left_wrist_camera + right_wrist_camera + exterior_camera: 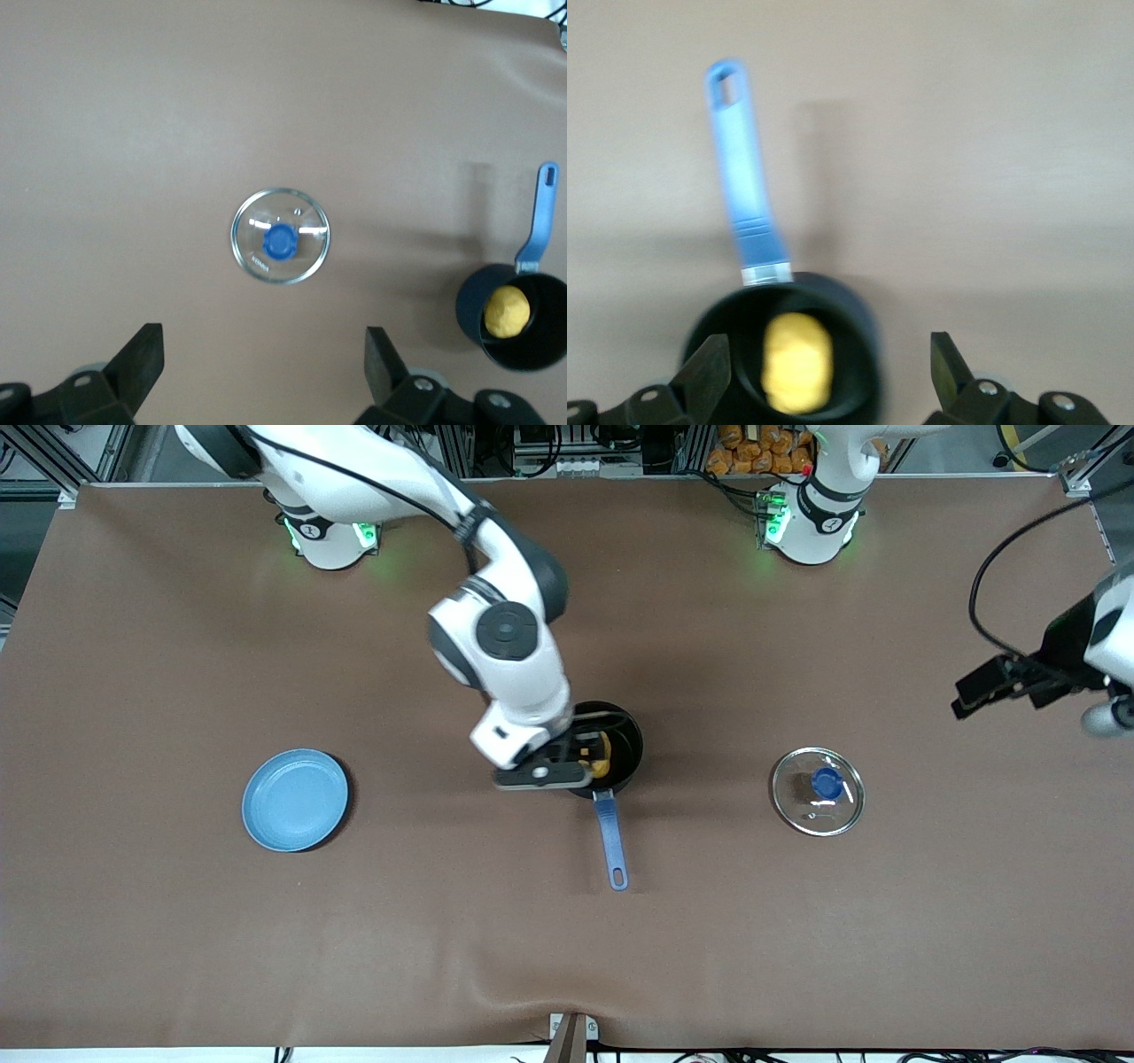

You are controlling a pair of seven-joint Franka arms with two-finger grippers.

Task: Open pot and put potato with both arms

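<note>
Pot point(620, 746) sits mid-table w/ lid off, blue handle point(610, 838) pointing toward the front cam. Potato point(601, 759) is inside the pot, resting on the bottom; right wrist view confirms, yellow lump point(796, 360) in the black bowl point(859, 354). Right gripper point(580, 757) hangs directly over the pot, fingers point(709, 376) spread apart, nothing between them, potato not touched. Glass lid point(817, 791) w/ blue knob point(827, 782) lies flat on the table toward the left arm's end, well apart from the pot, knob up. Left gripper point(997, 686) is up in the air at the left arm's end of the table, past the lid; its wrist cam looks down on the lid point(281, 235) and shows fingers point(142, 363) wide apart, empty. Light-blue plate point(295, 799) toward the right arm's end, bare. Brown table cover point(567, 957) under everything.
</note>
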